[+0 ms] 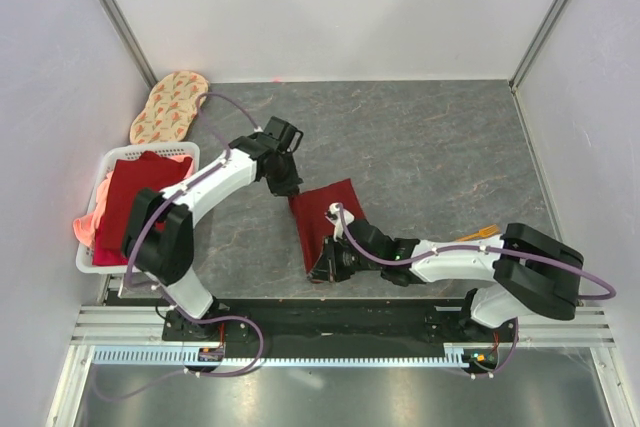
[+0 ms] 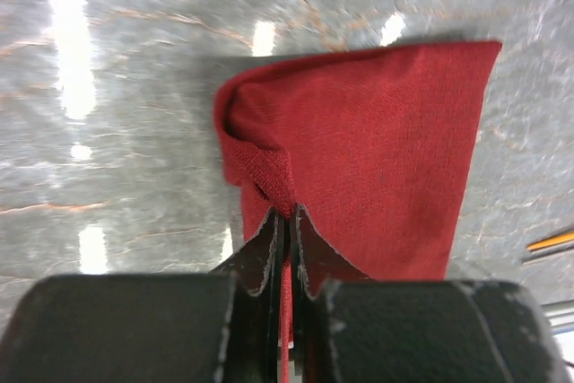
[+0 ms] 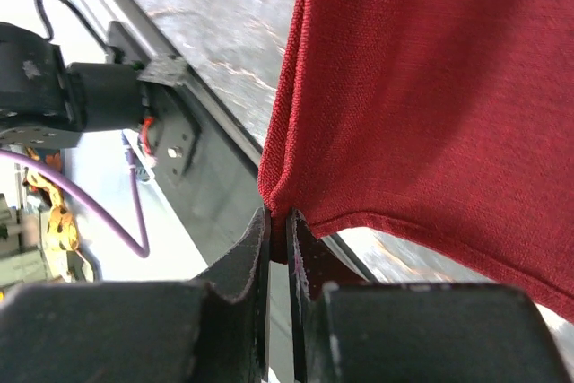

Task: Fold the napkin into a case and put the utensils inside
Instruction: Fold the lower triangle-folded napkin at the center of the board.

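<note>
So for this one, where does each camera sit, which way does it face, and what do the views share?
Top external: above and behind the arm bases, looking down on the table; both arms show whole, with the left gripper and right gripper at opposite ends of the napkin.
Left wrist: on the left arm, looking past its shut fingers over the napkin to the table.
Right wrist: on the right arm, facing the near-edge rail; its fingers pinch a napkin corner.
Shared: all three show the napkin.
</note>
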